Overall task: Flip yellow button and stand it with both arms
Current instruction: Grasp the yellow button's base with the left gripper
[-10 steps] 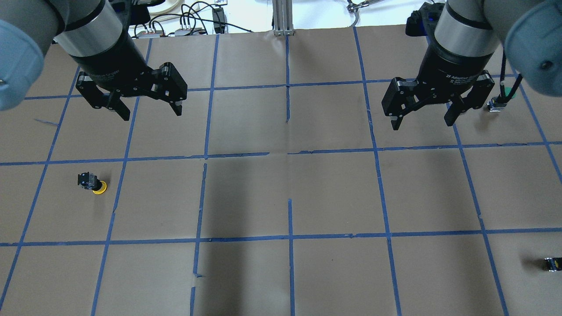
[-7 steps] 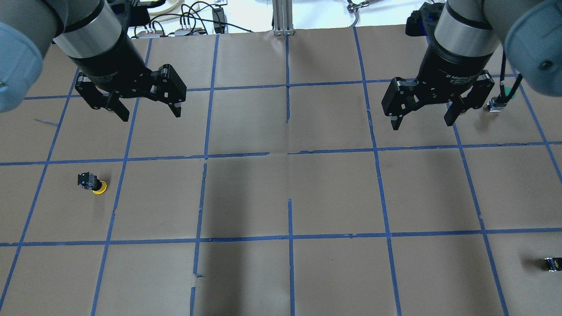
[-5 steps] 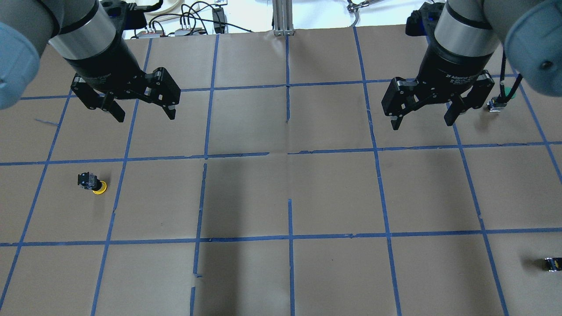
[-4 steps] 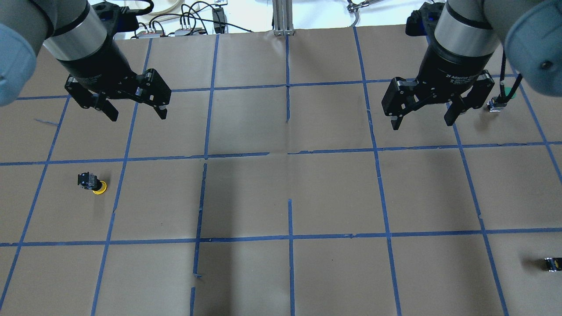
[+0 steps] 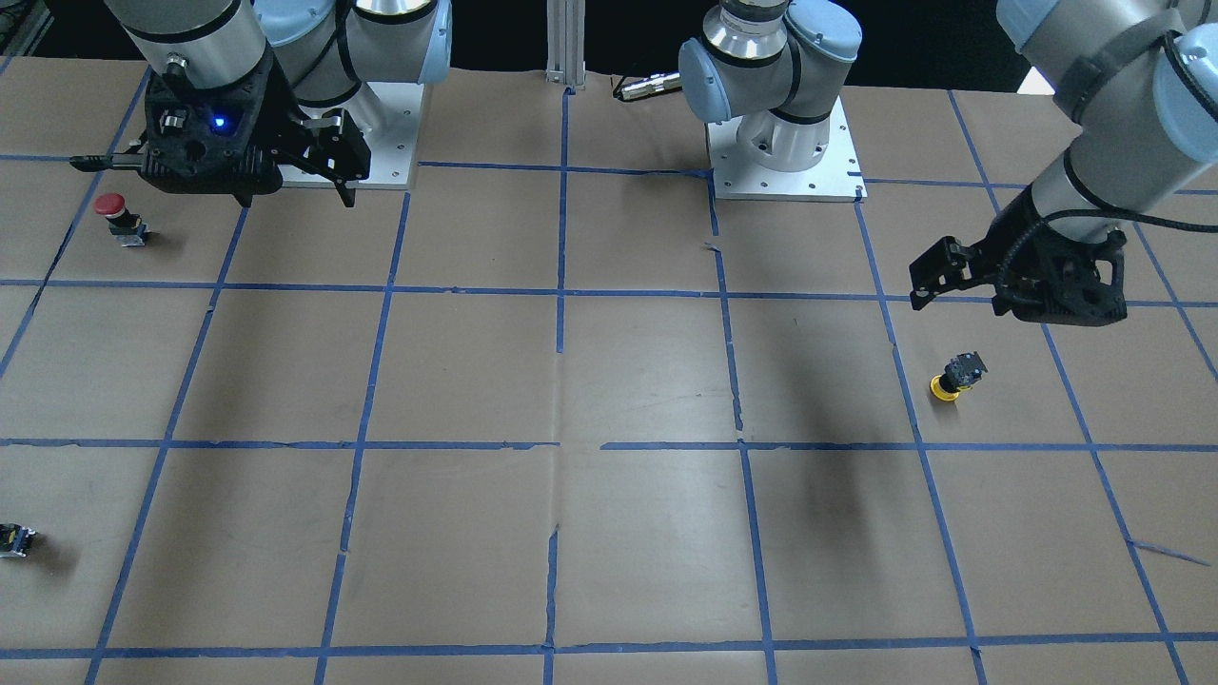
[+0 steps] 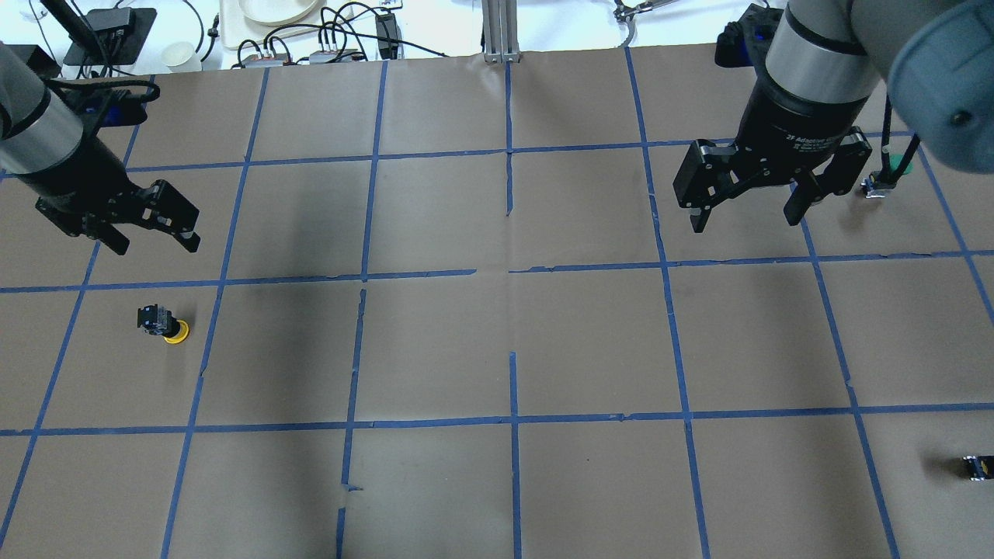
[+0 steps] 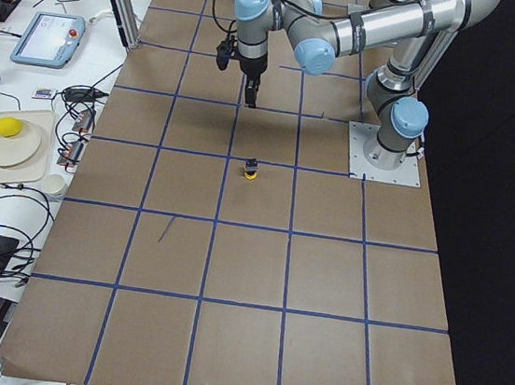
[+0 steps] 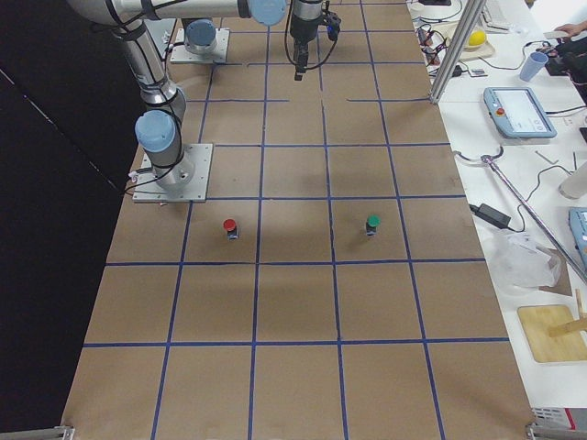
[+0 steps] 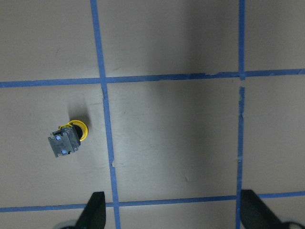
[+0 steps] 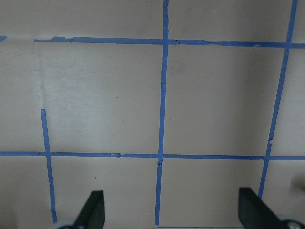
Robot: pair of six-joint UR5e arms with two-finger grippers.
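Observation:
The yellow button (image 6: 165,324) stands upside down on the brown paper at the left, yellow cap down and black body up. It also shows in the front view (image 5: 954,377), the left-side view (image 7: 252,169) and the left wrist view (image 9: 69,138). My left gripper (image 6: 158,247) is open and empty, hovering just beyond the button toward the table's far side, apart from it; its fingertips (image 9: 95,210) frame the wrist view's bottom. My right gripper (image 6: 743,222) is open and empty, high over the right half, far from the button.
A red-capped button (image 5: 112,214) stands near my right gripper (image 5: 295,198). A green-capped button (image 6: 899,163) sits at the far right. A tiny black block with a yellow spot (image 6: 977,466) lies at the near right edge. Cables and boxes line the far table edge.
My left arm has swung left and down toward the yellow button, with the gripper still open. The right arm and the button have stayed where they were.

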